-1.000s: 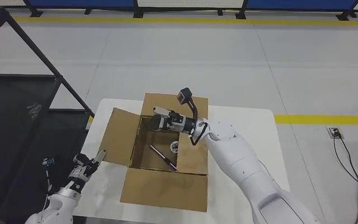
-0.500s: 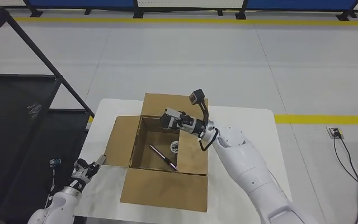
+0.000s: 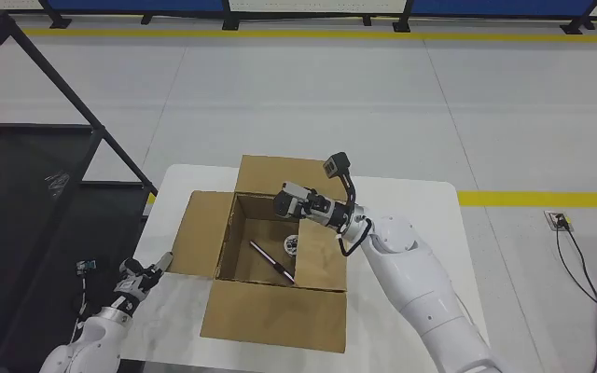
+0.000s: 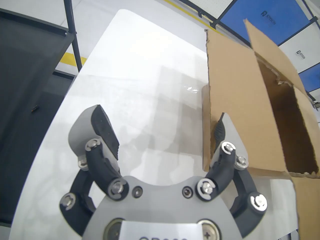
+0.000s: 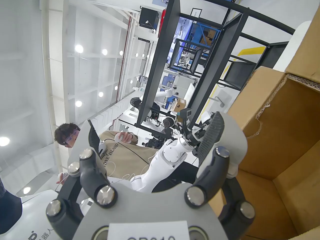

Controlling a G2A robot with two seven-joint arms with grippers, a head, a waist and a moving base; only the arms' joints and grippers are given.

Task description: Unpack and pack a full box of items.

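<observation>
Centrally on the white rectangular surface (image 3: pixel 431 200) sits the open brown cardboard box (image 3: pixel 275 317), its right flap lying over part of the opening and the others folded back. On its floor lie a slim dark pen-like stick (image 3: pixel 272 261), set diagonally, and just beside it a small round white-and-black item (image 3: pixel 292 244), too small to tell further. The right fingers (image 5: pixel 212 136) hang above the far side of the box's opening, spread apart with nothing between them. The left fingers (image 4: pixel 105 128) are low over the surface near its left edge, just beside the box's left flap, likewise parted and empty. One of them overlaps the flap's lower corner in the left wrist view, and whether it touches the cardboard cannot be told. A black metal rack (image 3: pixel 47 233) stands beside the surface on its left.
</observation>
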